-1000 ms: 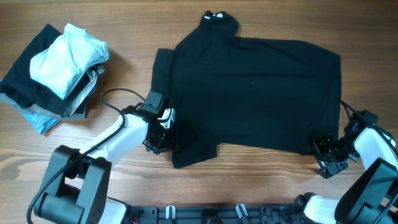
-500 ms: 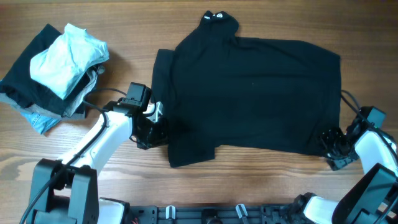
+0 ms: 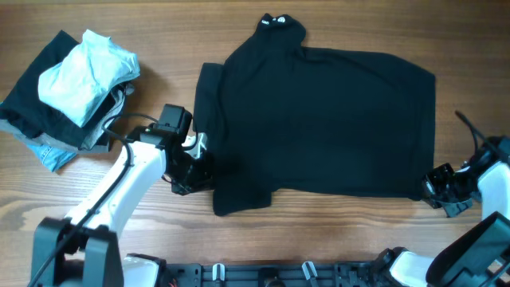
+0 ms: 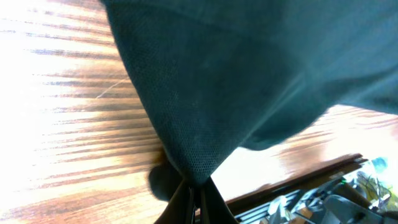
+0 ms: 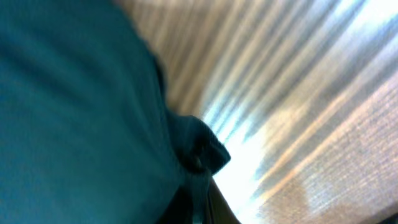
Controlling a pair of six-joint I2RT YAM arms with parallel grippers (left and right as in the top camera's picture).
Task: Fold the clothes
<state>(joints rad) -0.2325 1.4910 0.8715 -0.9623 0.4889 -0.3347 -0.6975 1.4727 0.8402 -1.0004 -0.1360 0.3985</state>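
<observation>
Overhead, my left claw (image 3: 201, 169) grips the black shirt (image 3: 319, 119) at its lower-left edge; my right claw (image 3: 437, 183) pinches its lower-right corner, against the table (image 3: 335, 235).

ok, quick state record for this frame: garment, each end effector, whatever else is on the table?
garment: black shirt, spread flat on wooden table, collar at the left edge
left end effector: shut on the shirt's near-left edge
right end effector: shut on the shirt's near-right corner
other: pile of clothes, far left, apart from the shirt
fold status: no fold visible yet
</observation>
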